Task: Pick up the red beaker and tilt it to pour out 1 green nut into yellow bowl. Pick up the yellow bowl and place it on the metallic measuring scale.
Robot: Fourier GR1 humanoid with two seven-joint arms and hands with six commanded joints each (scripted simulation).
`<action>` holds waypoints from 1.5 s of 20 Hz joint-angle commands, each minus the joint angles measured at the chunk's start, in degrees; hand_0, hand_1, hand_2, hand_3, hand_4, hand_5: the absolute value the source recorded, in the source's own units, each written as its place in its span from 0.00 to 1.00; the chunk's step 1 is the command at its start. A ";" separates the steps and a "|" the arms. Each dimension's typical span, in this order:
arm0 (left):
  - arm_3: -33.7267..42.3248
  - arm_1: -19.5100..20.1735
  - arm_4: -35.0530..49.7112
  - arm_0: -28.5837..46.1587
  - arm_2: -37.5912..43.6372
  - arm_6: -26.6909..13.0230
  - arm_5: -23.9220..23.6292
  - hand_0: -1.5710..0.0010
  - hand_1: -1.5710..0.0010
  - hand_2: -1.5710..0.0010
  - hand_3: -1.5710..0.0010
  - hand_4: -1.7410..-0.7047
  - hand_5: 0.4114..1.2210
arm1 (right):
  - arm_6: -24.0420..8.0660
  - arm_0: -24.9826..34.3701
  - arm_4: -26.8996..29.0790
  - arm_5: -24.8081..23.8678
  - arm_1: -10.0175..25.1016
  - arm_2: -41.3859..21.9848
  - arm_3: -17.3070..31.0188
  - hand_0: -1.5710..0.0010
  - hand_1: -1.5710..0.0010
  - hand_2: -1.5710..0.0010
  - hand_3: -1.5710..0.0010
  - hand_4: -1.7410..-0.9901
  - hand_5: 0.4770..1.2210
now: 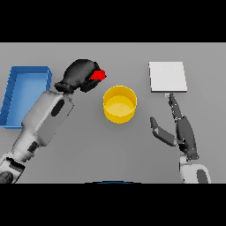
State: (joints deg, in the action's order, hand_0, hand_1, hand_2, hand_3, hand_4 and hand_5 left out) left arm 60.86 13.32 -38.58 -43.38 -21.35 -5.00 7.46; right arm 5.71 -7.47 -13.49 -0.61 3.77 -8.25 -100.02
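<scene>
My left hand (80, 74) is curled round the red beaker (98, 75), of which only a small red part shows past the fingers. It is held above the table, just left of and behind the yellow bowl (119, 104). The bowl stands at the table's middle; I see no green nut in it. The metallic measuring scale (167, 76) lies flat at the back right. My right hand (182, 128) rests open in front of the scale, fingers straight and pointing towards it, thumb spread to the left.
A blue bin (24, 94) stands along the left side of the table, beside my left forearm.
</scene>
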 commanded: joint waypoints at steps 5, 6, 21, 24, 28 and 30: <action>-2.34 1.77 -9.16 -5.03 -7.83 -1.42 6.48 0.00 0.00 0.00 0.05 0.04 0.98 | -2.16 0.74 1.46 -0.06 -0.27 1.03 0.03 1.00 1.00 1.00 1.00 0.73 0.27; -3.22 1.92 -10.89 -6.44 -9.46 -0.79 7.75 0.00 0.00 0.00 0.09 0.04 0.98 | -1.74 0.44 1.68 0.11 -0.41 0.93 0.04 1.00 1.00 1.00 1.00 0.73 0.27; -12.09 2.21 -28.98 -21.48 -27.53 12.49 13.89 0.00 0.00 0.00 0.02 0.01 1.00 | 0.41 0.07 -0.13 -2.35 -1.94 0.67 0.56 1.00 1.00 1.00 1.00 0.76 0.13; -12.38 1.57 -32.36 -23.07 -31.38 13.77 14.30 0.00 0.00 0.00 0.01 0.00 1.00 | -0.95 1.37 1.10 -1.94 -1.78 1.54 1.56 1.00 1.00 1.00 1.00 0.79 0.12; -13.25 2.58 -36.45 -24.41 -35.62 16.05 12.75 0.00 0.00 0.00 0.00 0.01 1.00 | 0.15 0.39 1.16 -1.93 -1.55 1.66 1.32 1.00 1.00 1.00 1.00 0.81 0.12; -13.90 2.16 -38.15 -25.58 -37.13 16.74 11.34 0.00 0.00 0.00 0.00 0.01 1.00 | 0.50 0.38 0.36 -1.98 -1.89 0.81 0.98 1.00 1.00 1.00 1.00 0.81 0.14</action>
State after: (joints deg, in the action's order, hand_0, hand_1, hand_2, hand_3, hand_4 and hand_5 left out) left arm 46.98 15.46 -76.73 -68.98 -58.48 11.73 18.83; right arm 6.29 -7.08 -13.14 -2.55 1.84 -7.46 -99.03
